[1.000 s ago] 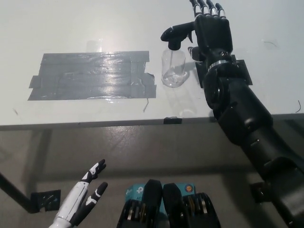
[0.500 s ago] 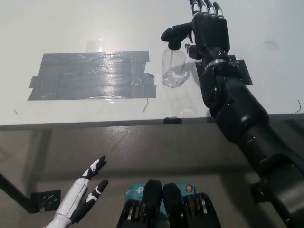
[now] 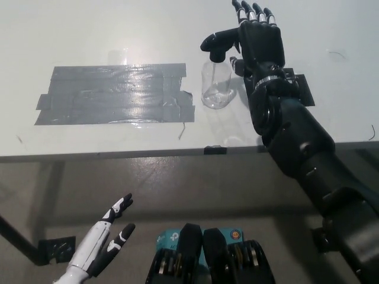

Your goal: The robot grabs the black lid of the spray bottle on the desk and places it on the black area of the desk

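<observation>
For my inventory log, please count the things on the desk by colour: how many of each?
Black: 2, the spray lid and the small tape patch
Grey: 1, the large tape area
Clear: 1, the bottle
Total: 4

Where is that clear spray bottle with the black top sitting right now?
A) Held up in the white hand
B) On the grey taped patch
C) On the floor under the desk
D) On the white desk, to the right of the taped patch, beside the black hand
D: the clear plastic spray bottle stands on the white desk, just off the grey taped patch, with the black right hand next to it.
</observation>
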### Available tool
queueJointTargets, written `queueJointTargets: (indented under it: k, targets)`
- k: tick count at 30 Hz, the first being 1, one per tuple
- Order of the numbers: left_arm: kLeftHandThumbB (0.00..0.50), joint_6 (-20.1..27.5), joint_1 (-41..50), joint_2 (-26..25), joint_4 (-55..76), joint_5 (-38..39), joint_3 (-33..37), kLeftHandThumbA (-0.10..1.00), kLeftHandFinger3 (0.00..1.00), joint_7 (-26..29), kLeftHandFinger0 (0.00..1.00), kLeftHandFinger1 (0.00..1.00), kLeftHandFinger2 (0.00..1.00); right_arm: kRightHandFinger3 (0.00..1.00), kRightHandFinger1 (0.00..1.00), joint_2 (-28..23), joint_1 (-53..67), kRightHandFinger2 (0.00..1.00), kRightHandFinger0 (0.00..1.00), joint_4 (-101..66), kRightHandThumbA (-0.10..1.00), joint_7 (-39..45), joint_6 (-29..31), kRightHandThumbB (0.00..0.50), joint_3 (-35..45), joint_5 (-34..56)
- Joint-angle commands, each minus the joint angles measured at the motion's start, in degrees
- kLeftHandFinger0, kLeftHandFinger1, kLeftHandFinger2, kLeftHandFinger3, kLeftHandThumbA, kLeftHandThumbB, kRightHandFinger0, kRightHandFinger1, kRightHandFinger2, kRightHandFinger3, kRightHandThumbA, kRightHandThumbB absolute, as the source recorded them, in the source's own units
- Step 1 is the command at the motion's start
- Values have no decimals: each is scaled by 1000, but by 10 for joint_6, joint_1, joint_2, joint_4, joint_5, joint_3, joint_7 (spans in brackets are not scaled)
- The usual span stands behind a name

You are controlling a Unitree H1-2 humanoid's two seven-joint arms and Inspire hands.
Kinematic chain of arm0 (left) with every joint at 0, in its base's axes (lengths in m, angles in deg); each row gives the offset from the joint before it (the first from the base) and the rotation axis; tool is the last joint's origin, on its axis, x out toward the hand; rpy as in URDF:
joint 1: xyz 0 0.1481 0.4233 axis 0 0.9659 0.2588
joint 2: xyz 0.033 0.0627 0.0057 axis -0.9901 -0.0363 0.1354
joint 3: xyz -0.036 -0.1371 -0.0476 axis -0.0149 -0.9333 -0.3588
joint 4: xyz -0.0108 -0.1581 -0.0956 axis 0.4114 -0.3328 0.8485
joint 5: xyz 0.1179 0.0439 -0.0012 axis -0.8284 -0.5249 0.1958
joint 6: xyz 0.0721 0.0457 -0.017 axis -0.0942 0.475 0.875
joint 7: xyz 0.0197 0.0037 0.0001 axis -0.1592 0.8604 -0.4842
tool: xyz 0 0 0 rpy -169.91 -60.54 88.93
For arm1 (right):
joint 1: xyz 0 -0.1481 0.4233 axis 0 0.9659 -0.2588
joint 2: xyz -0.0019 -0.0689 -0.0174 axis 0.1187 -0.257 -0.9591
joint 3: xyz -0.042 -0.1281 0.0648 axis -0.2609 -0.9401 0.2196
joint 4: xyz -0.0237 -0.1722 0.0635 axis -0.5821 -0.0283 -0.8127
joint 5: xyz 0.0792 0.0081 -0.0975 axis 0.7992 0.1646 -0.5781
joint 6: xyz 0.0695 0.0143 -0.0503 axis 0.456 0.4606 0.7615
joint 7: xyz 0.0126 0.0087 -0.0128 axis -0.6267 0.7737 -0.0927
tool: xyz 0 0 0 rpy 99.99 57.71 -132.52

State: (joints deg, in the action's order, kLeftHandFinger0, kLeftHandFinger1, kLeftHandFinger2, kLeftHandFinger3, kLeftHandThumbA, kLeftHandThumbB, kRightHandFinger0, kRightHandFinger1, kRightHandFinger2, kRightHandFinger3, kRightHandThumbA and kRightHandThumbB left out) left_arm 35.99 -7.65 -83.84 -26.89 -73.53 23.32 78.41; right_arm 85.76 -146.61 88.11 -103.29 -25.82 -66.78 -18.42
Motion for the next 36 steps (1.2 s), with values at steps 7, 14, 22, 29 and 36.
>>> queueJointTargets:
  k: [7,14,22,29,36]
  targets:
    - [273,16,-3,-8,9,1,3,1000,1000,-5,1000,1000,1000,705,680,4,-56,587,871,29,507,-68,54,314,-17,11]
    - [269,2,1,-7,21,-5,5,1000,1000,-6,1000,1000,1000,217,99,28,-64,123,213,40,196,-122,85,244,-11,26]
    - [275,-3,0,-11,24,3,6,1000,1000,-16,1000,1000,1000,362,117,23,-60,316,0,50,192,-118,78,193,-15,33]
    - [291,3,7,-14,22,-1,9,1000,1000,-20,1000,1000,1000,962,413,12,-46,778,11,34,-56,-136,94,62,-11,39]
    - [281,0,7,-14,22,-3,11,1000,1000,-21,1000,1000,1000,919,449,-3,-59,772,34,-8,-100,-146,87,75,4,47]
